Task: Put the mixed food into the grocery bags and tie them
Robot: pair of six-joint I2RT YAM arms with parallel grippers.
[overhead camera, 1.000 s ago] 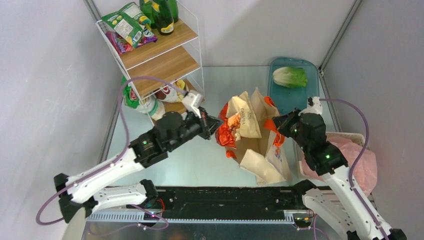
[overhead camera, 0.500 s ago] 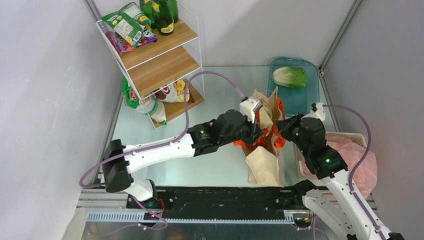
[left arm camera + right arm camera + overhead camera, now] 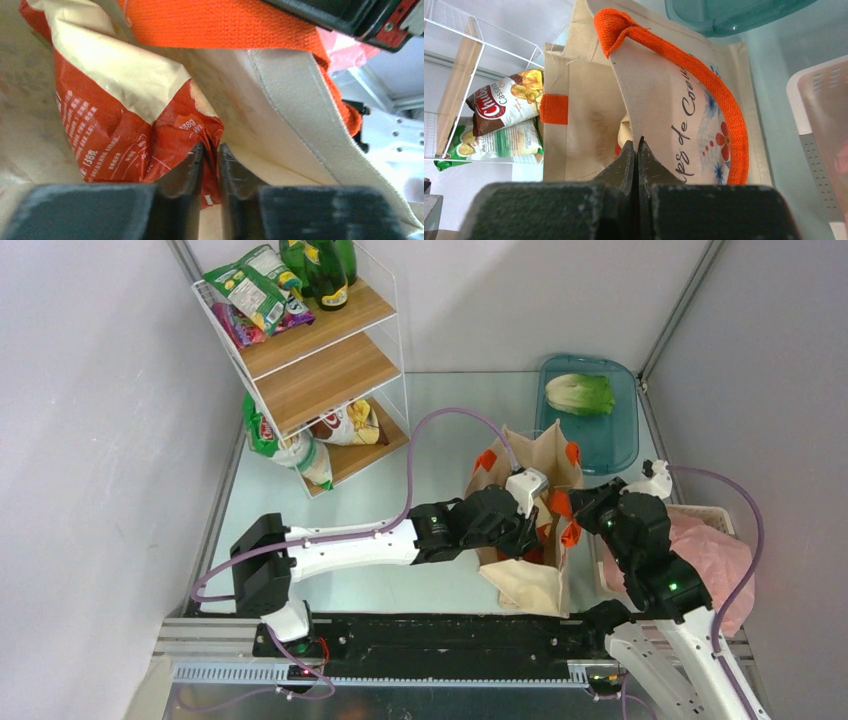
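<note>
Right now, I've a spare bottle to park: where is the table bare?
Bare table lies between the shelf rack and the tote, and between the left arm and the near rail. The teal tray's near half is free; lettuce sits at its far end. Crowded: around the tote, where both arms meet, and by the basket.

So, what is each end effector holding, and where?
Right end effector: the beige tote, by its top edge. Left end effector: the corner of a red packet sits between the fingers; grip cannot be told.

Top camera high overhead, facing down; both wrist cameras close-up, all sharing beige tote (image 3: pixel 530 452).
</note>
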